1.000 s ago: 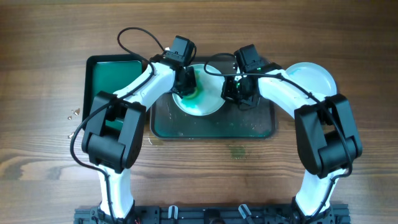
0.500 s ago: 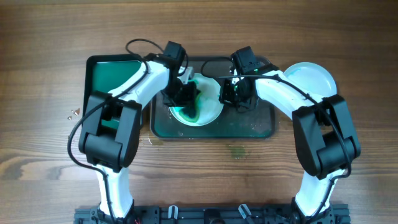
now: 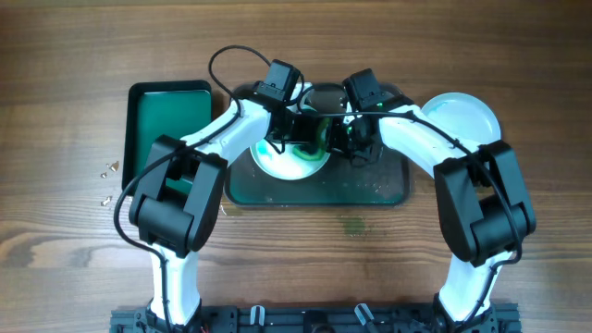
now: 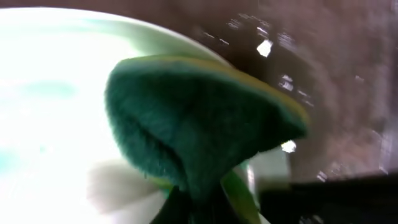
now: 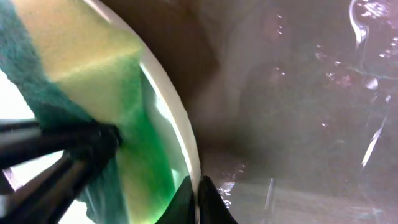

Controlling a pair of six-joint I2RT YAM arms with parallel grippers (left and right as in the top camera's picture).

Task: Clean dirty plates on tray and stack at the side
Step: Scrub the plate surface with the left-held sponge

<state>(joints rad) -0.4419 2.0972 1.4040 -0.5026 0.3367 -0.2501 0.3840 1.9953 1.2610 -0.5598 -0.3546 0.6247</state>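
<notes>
Over the last second my left gripper (image 3: pixel 298 132) has carried the soft green-and-yellow sponge (image 4: pixel 199 124) around the round white plate (image 3: pixel 285 163). It went from the far-left part down to the near-left part, and it is now at the far-right part, close beside my right gripper (image 3: pixel 349 139). The plate itself has shifted only a little; it lies on the left half of the dark grey-green rectangular tray (image 3: pixel 370 190).

The left fingers are pressed together on the sponge; the right wrist view shows black fingers biting into its green side. The right gripper seems to be pinching the rim of the plate at its right edge, but that view is blurred, so I say it with care.

A teal-green film shows on the plate just inside the rim next to the sponge, and a faint green tint shows on its left part. I therefore judge the wiping to be in the middle, not at the end; one round is nearly made, and more strokes are probably needed.

The clean white plate (image 3: pixel 467 111) rests on the wooden table (image 3: pixel 74 55) to the right of the tray, apart from it; I take it as the stacking place. The sponge and the right fingers are very near now, so the next stroke should turn back toward the left, or they may bump.
</notes>
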